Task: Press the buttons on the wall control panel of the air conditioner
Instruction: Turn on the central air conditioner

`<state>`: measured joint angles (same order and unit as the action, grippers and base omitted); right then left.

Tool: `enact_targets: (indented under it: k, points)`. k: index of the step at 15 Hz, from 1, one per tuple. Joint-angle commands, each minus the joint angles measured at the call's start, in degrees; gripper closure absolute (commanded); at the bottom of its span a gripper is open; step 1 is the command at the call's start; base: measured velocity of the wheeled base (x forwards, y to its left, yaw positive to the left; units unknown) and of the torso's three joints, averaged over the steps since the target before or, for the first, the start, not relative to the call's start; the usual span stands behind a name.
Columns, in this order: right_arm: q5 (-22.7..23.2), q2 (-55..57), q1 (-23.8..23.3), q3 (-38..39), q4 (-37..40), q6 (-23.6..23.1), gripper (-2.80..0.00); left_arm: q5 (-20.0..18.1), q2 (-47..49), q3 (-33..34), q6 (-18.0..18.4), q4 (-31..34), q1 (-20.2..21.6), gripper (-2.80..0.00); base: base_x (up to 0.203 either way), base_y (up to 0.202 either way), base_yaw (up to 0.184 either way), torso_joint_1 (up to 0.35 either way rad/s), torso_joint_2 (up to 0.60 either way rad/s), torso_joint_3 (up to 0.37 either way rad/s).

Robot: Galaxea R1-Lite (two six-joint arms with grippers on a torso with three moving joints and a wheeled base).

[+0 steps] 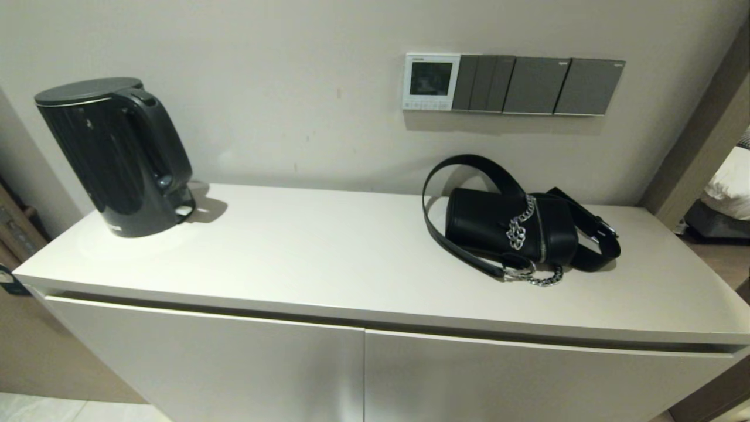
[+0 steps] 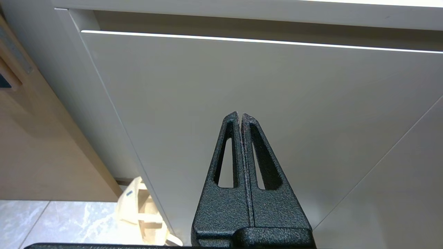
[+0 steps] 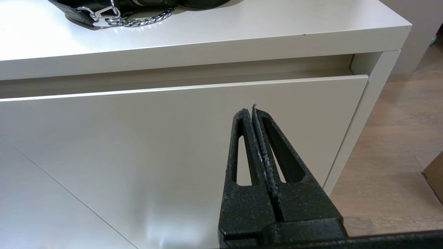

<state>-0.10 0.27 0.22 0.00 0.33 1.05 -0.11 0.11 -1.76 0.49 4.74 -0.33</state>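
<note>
Control panel [image 1: 431,81] on wall at 1 o'clock in head view, screen dark, buttons [image 1: 427,105] along its bottom edge. Both arms parked low before cabinet [image 1: 363,252] doors, far below panel. Left gripper [image 2: 240,116] pressed closed, empty. Right gripper [image 3: 252,110] likewise closed, empty, below bag [image 1: 512,225].

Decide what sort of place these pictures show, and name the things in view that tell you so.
Probably a hotel room or flat. A white cabinet against the wall carries an electric kettle and a black handbag, an air conditioner's wall control panel sits beside grey switch plates, and a bed shows through the doorway.
</note>
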Motion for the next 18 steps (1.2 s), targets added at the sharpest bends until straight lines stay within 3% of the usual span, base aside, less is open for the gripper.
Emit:
enact_targets:
  k: [1,9,14,18]
  points:
    - [0.01,0.08,0.03,0.18,0.02,0.01,0.0,0.02,-0.02,0.0,0.04,0.0,-0.02,0.0,0.0,0.0,0.0,0.0,0.0,0.0]
    - [0.15,0.08,-0.02,-1.56,-0.23,-1.14,0.0,0.02,-0.02,0.0,0.04,0.02,-0.02,0.0,0.0,0.0,0.0,0.0,0.0,0.0]
    - [3.43,2.83,-0.05,-21.12,10.11,-1.32,0.0,0.02,-0.02,0.0,0.04,0.05,0.0,0.0,0.0,0.0,0.0,0.0,0.0,0.0]
    - [4.2,18.02,-0.61,-31.54,7.02,-1.39,0.0,0.02,-0.02,0.0,0.04,0.09,-0.02,0.0,0.0,0.0,0.0,0.0,0.0,0.0]
